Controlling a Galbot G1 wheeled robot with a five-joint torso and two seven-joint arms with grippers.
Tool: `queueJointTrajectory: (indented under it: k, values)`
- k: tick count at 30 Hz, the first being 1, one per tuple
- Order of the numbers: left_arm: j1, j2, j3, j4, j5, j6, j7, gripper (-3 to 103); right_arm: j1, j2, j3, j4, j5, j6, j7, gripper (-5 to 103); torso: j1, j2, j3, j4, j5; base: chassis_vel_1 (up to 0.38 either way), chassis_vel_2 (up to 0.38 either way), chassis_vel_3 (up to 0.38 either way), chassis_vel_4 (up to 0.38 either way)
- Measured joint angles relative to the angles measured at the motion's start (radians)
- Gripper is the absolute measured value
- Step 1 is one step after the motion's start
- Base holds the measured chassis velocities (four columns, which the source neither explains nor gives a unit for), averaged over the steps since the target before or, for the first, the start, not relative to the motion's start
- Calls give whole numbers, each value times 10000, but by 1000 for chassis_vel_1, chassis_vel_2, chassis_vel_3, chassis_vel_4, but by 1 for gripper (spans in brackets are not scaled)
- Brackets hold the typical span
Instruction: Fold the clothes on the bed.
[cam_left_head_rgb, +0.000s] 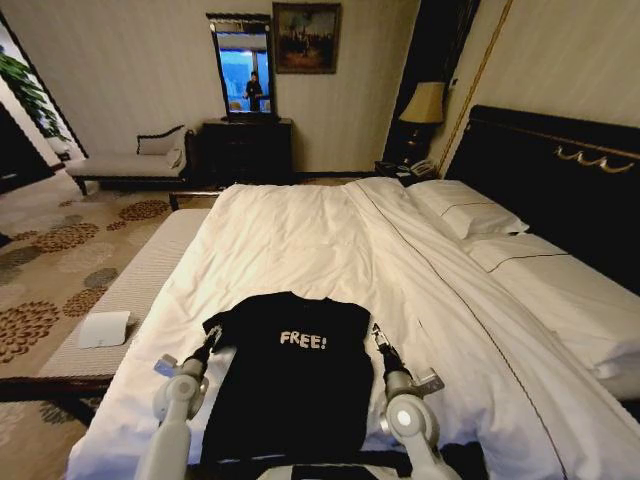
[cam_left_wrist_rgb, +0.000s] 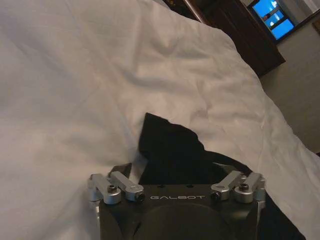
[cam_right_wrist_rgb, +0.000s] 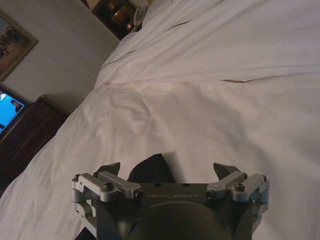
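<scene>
You are working in a dim, warm-lit room; the small shaded table lamp (cam_left_head_rgb: 424, 103) beside the dark wooden headboard (cam_left_head_rgb: 560, 170) glows yellow yet throws little light on the wide white duvet (cam_left_head_rgb: 300, 240), which reads cream near the middle and greyer toward you; the tall wall mirror (cam_left_head_rgb: 243, 68) shows a bright blue patch, the strongest highlight in your head view; straight lines bow outward at that view's edges, a wide-lens distortion; the black short-sleeved T-shirt (cam_left_head_rgb: 290, 380) loses nearly all fold detail in shadow, only its white lettering standing out; both wrist views look darker, grainy and soft, with the fabric folds smeared.
</scene>
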Motion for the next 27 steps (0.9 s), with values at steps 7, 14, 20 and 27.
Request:
queueJointTrajectory:
  k: [7, 14, 20, 27]
  values:
    - [-818, -57, 261, 712, 300, -68, 112, 63, 576, -245, 184, -399, 159, -126, 100, 100, 0, 0, 0, 0, 0, 0, 0, 0, 0]
    - [-728, -18, 336, 486, 448, -132, 113, 35, 504, -486, 804, -255, 652, -169, 87, 100, 0, 1, -1, 0, 0, 0, 0, 0, 0]
    - [-423, 5, 383, 306, 635, -240, 328, 19, 278, -695, 1374, 70, 1006, -169, 95, 100, -1, 0, -1, 1, -1, 0, 0, 0, 0]
    - [-402, -103, 186, 275, 806, -329, 464, 1, 116, -1110, 1811, 328, 1545, -150, 250, 100, -1, 1, -2, 0, -1, 0, 0, 0, 0]
